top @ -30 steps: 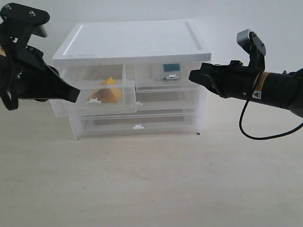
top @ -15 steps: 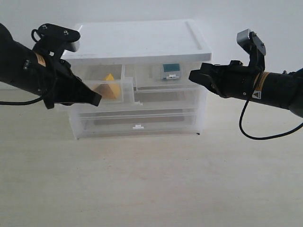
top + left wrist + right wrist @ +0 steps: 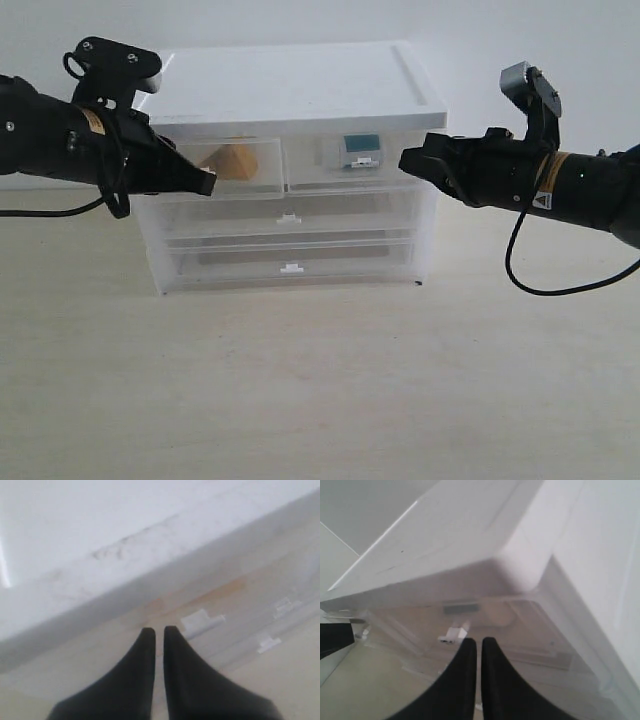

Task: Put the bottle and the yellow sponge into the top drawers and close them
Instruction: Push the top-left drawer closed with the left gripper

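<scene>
Left end effector (image 3: 206, 184) — fingers pressed shut on nothing, tips right at the front face of the top left drawer (image 3: 266, 176); cannot tell whether they touch it. The drawer's white tab handle (image 3: 201, 622) sits just beside the tips. The yellow sponge (image 3: 232, 160) lies inside that drawer, just beyond them.

Right end effector (image 3: 405, 160) is likewise closed and empty. It hangs beside the front corner of the cabinet (image 3: 290, 85), apart from it. The bottle (image 3: 360, 150) lies in the top right drawer (image 3: 312, 168), just past its tips.

Open worktop (image 3: 320, 380) spreads wide below both end effectors.

Change from a second ago — the top left drawer stood pulled out past the cabinet front and now sits flush with its neighbour. The left arm has swung in toward the cabinet. The right arm is unchanged.
</scene>
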`<state>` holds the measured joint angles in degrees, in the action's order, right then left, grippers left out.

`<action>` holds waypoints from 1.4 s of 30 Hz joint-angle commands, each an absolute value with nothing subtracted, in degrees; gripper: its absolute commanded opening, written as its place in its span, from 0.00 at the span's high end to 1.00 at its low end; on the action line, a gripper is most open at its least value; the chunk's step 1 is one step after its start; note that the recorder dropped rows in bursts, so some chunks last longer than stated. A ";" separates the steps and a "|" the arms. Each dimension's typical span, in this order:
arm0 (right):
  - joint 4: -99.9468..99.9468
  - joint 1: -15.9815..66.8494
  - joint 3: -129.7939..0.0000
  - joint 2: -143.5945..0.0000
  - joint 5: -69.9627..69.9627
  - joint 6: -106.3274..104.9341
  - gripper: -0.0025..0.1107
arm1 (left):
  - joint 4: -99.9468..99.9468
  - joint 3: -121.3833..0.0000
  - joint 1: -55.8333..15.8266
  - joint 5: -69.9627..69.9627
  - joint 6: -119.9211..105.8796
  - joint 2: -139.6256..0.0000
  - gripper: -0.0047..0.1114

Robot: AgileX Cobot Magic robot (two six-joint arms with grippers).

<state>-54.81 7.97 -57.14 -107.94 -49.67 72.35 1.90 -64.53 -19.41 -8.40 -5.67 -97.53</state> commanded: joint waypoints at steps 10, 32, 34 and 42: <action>-54.82 7.97 -57.36 -108.00 -49.70 71.84 0.98 | 2.34 -65.00 -17.71 1.76 -5.88 -102.26 0.93; -55.76 7.97 -57.36 -108.00 -53.71 74.00 0.98 | 1.85 -62.56 -17.84 -5.74 -4.76 -93.99 0.93; -55.76 7.97 -57.36 -108.00 -53.71 74.00 0.98 | 0.85 -62.56 -17.84 -4.06 -4.76 -94.79 0.93; -55.75 7.97 -57.36 -108.00 -53.57 73.90 0.98 | 0.85 -62.56 -17.99 -0.53 -3.46 -97.80 0.93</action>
